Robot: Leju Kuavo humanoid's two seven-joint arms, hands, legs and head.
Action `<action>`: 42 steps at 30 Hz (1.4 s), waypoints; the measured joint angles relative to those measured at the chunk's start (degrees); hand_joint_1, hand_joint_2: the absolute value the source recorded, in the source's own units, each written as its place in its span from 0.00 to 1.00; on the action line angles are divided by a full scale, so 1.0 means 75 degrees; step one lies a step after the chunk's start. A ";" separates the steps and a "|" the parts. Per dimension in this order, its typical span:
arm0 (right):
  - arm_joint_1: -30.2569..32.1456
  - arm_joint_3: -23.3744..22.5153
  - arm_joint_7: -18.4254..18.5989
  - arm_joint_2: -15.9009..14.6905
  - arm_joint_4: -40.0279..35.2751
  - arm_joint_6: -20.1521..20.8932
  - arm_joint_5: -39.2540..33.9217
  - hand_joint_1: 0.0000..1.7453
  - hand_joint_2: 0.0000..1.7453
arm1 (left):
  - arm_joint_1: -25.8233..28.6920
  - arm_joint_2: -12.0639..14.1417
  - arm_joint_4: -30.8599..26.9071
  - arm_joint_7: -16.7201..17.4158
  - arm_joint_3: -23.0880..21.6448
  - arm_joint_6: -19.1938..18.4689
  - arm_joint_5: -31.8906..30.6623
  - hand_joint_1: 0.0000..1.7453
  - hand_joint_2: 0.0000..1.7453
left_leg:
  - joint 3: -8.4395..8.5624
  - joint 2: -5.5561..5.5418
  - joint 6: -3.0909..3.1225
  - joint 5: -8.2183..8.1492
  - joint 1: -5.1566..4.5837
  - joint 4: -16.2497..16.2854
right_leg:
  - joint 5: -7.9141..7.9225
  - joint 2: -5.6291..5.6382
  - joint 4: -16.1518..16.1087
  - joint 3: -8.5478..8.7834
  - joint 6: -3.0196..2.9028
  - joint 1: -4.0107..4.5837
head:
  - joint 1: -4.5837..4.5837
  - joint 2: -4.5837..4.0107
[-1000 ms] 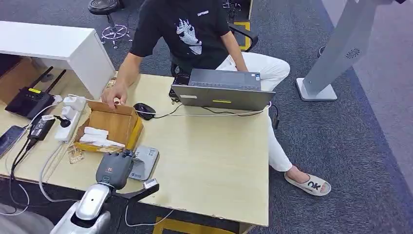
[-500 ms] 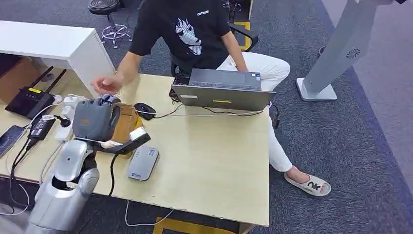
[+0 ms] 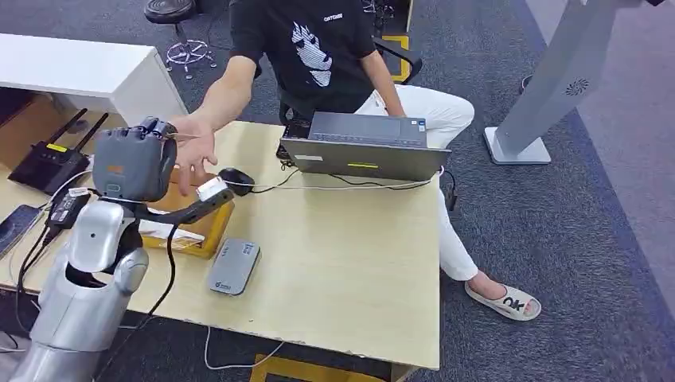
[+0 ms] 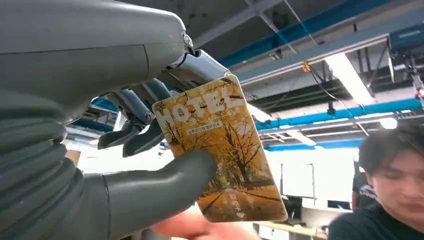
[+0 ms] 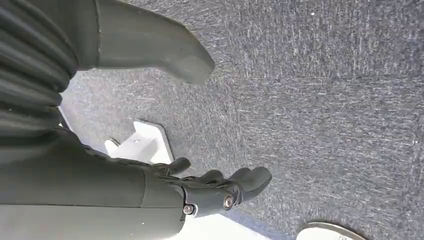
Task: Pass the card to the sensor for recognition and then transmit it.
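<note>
Card pinched between left hand thumb and fingers, raised over the table's far-left side, person's hand reaching right beside it; sensor sits lower on the table (handover step, I'd say). Left wrist view: grip looks firm, next move needs a release once the person holds the card. Right wrist view: right hand hangs over carpet, fingers loosely apart, holding nothing.

Left hand holds the card; box partly covered.
</note>
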 joint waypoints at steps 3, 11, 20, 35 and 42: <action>-0.0003 0.0000 0.0000 0.0000 0.0018 0.0000 0.0047 0.00 1.00 | -0.0003 0.0015 0.0000 0.0000 0.0021 0.0108 0.0000 1.00 1.00 | 0.0000 0.0000 0.0000 0.0000 0.0000 0.0000 | 0.0000 0.0000 0.0000 0.0000 0.0000 0.0000 | 0.0000 0.0000; -0.0012 0.0000 -0.0055 0.0000 0.0050 0.0026 0.0155 0.00 1.00 | 0.0054 0.0009 0.0000 0.0032 0.0099 0.0880 -0.0230 0.00 1.00 | -0.0001 0.0000 0.0000 0.0000 0.0000 0.0000 | 0.0000 0.0000 0.0000 -0.0001 0.0000 0.0000 | 0.0000 0.0000; -0.0010 0.0000 0.0055 -0.0003 0.0082 0.0189 0.0210 0.00 1.00 | 0.0078 -0.0070 0.0000 0.0137 0.0225 0.1102 -0.0297 0.00 1.00 | -0.0001 0.0000 0.0000 0.0000 0.0000 0.0000 | 0.0000 0.0000 0.0000 0.0000 0.0000 0.0000 | 0.0000 0.0000; -0.0001 0.0000 0.0227 -0.0003 0.0114 0.0382 0.0353 0.00 1.00 | 0.0255 -0.0248 0.0000 0.0108 0.0341 0.1262 -0.0222 0.00 1.00 | -0.0001 0.0001 0.0000 0.0000 0.0000 0.0000 | 0.0000 0.0001 0.0000 0.0000 0.0000 -0.0001 | 0.0000 0.0000; 0.0026 0.0000 0.0184 -0.0003 0.0119 0.0370 0.0356 0.00 1.00 | 0.0822 -0.0192 -0.0064 0.0049 0.0534 0.1364 -0.0178 0.00 1.00 | -0.0005 0.0000 0.0000 -0.0001 0.0001 -0.0001 | -0.0002 0.0001 0.0000 -0.0003 0.0000 0.0000 | 0.0000 0.0000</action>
